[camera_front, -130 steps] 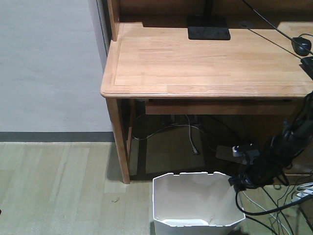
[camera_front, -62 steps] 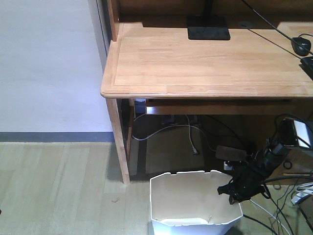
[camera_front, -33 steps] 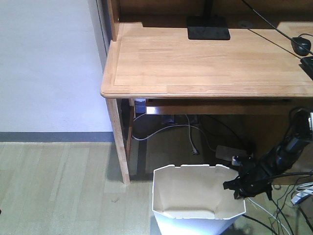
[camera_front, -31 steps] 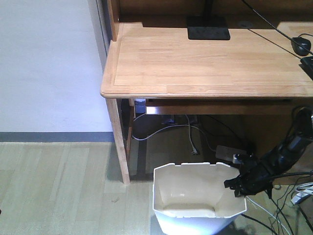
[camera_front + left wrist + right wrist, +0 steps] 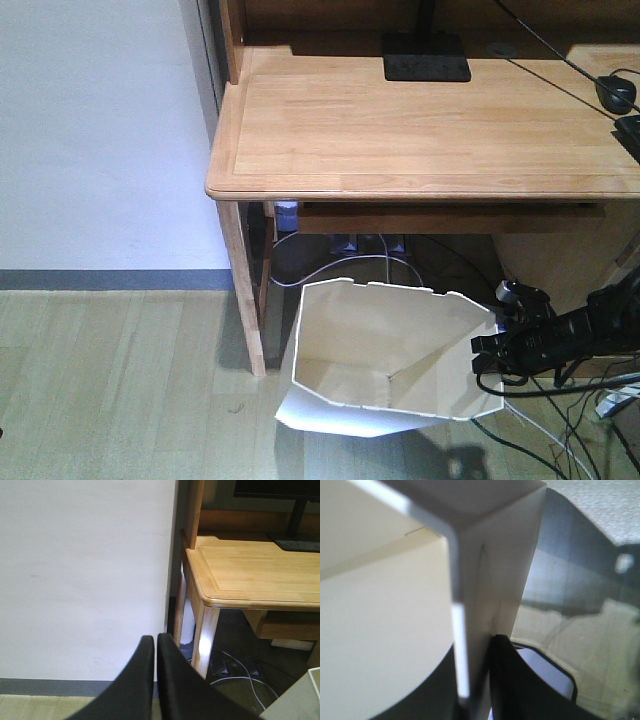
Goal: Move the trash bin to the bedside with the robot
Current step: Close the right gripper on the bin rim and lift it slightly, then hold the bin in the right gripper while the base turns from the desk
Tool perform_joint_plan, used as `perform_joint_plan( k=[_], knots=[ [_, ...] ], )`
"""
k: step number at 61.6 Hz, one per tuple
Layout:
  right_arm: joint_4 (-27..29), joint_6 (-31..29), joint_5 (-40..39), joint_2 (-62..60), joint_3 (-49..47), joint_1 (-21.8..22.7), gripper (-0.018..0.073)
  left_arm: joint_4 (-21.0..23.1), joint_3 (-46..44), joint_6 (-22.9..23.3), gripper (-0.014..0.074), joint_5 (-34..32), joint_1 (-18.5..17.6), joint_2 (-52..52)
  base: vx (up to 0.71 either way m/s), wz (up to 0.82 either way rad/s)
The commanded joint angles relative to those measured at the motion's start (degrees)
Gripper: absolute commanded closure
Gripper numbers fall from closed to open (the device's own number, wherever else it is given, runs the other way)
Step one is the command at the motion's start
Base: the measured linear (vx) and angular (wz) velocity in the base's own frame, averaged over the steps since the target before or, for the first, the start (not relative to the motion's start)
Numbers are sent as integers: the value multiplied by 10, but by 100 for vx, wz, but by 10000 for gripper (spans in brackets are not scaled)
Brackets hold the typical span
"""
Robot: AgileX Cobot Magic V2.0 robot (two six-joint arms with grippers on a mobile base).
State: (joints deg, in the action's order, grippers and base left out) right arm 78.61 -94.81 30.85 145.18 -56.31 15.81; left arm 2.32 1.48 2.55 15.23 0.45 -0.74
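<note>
The right hand (image 5: 492, 343) is clamped on the rim of the trash bin (image 5: 385, 350); the right wrist view shows the thin white wall pinched between its dark fingers (image 5: 517, 685), one inside and one outside; the bin hangs tilted from that hold, its mouth turned toward the front camera and its body reaching away from the hand toward the bench leg (image 5: 245, 290); it seems clear of the floor. The bench (image 5: 420, 130) stands above and beyond the hand, loose floor cables (image 5: 545, 440) just under it. The left hand (image 5: 154, 675) is pressed closed on nothing, pointing at the white wall (image 5: 85, 580). This looks like the carrying step, with the pick-up done; no bed shows in any view, so the next move likely calls for turning the base to find it, holding the pinch firm on a one-sided load and steering the bin past the leg and the cables.
</note>
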Motion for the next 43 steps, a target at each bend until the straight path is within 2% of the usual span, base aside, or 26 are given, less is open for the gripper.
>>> perform_joint_plan(
  k=[1, 20, 43],
  knots=[
    [12, -9, 132, -70, 34, 0, 564, 3, 11, 3, 602, -40, 0, -8, 0, 0],
    [8, -6, 170, -107, 64, 0, 564, 3, 11, 3, 602, -40, 0, -8, 0, 0],
    [9, -6, 170, -107, 64, 0, 564, 3, 11, 3, 602, -40, 0, -8, 0, 0]
  ],
)
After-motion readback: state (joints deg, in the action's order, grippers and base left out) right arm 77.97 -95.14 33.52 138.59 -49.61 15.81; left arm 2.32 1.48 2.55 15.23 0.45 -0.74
